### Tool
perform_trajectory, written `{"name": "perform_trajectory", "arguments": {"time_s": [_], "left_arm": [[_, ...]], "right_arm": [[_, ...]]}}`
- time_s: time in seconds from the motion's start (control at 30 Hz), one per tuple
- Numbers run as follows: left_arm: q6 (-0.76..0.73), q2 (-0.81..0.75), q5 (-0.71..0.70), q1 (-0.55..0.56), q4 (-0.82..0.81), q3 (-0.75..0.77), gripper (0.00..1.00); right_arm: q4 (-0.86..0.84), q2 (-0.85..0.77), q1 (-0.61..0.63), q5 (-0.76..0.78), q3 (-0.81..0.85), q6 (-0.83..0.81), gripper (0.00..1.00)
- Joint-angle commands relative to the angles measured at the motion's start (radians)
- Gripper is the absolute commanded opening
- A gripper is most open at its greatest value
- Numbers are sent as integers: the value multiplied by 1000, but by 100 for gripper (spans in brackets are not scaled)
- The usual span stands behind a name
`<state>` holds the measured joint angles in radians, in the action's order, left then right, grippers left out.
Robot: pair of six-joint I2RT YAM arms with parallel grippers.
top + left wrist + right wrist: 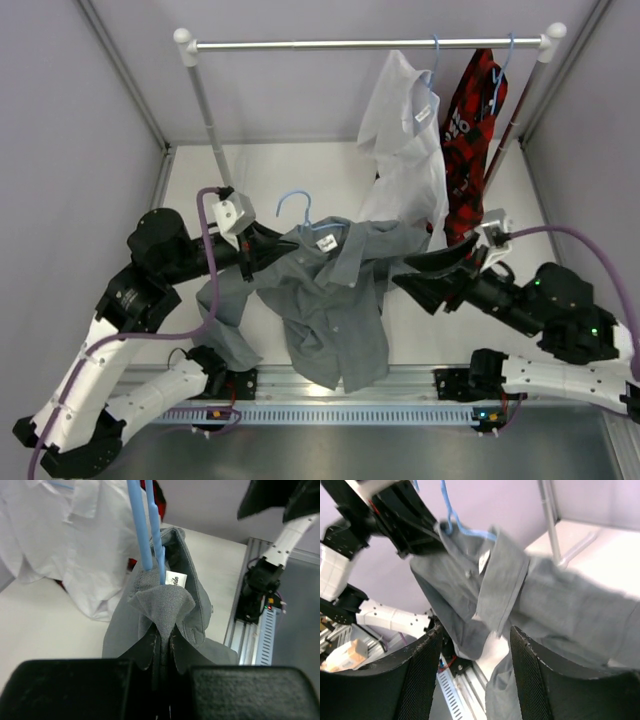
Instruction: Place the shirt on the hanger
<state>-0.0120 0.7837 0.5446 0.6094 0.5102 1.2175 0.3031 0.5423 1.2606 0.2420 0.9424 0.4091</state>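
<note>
The grey shirt point(335, 295) hangs in mid-air above the table, draped over the light-blue hanger point(296, 206), whose hook sticks up behind the collar. My left gripper point(262, 246) is shut on the shirt's left shoulder fabric by the collar. In the left wrist view the grey cloth point(165, 605) is pinched between the closed fingers, with the hanger's wires point(149, 530) rising just beyond. My right gripper point(418, 273) is open at the shirt's right shoulder. In the right wrist view the shirt point(485, 590) hangs past the spread fingers point(422, 675), with the hanger hook point(447, 510) above.
A clothes rail point(370, 43) spans the back. A white shirt point(405, 130) and a red-and-black shirt point(470, 110) hang on it on blue hangers, close behind my right gripper. The rail's left post point(210, 120) stands behind my left arm. Grey walls enclose both sides.
</note>
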Motion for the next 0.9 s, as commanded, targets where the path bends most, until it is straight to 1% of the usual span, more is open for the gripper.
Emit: {"name": "perform_trajectory", "arguments": {"time_s": [0.0, 0.03, 0.07, 0.17, 0.2, 0.23, 0.27, 0.37, 0.5, 0.63, 0.8, 0.87], "left_arm": [[-42, 47, 214, 0, -73, 0, 0], [-40, 66, 295, 0, -73, 7, 0], [-36, 86, 323, 1, -75, 19, 0], [-26, 149, 353, 0, -73, 36, 0], [-31, 166, 362, 0, -76, 39, 0], [-35, 170, 379, 0, -78, 39, 0], [-49, 175, 432, 0, -79, 39, 0], [-57, 183, 485, 0, -82, 33, 0], [-66, 175, 494, 0, -81, 20, 0], [-74, 160, 485, 0, -81, 2, 0], [-74, 157, 456, 1, -81, -3, 0], [-74, 158, 466, 0, -81, 0, 0]], "right_arm": [[168, 8, 13, 30, 109, -85, 55], [177, 40, 13, 4, 143, -114, 55], [209, 124, 13, -56, 223, -151, 55], [247, 260, 13, -122, 346, -211, 56], [249, 331, 11, -171, 410, -229, 56], [248, 361, 10, -194, 435, -251, 56], [249, 408, 2, -232, 482, -275, 56], [248, 479, -38, -344, 541, -299, 57], [222, 510, -67, -389, 543, -303, 57], [183, 476, -87, -395, 498, -296, 55], [176, 417, -113, -366, 443, -296, 54], [176, 391, -115, -313, 420, -297, 54]]}}
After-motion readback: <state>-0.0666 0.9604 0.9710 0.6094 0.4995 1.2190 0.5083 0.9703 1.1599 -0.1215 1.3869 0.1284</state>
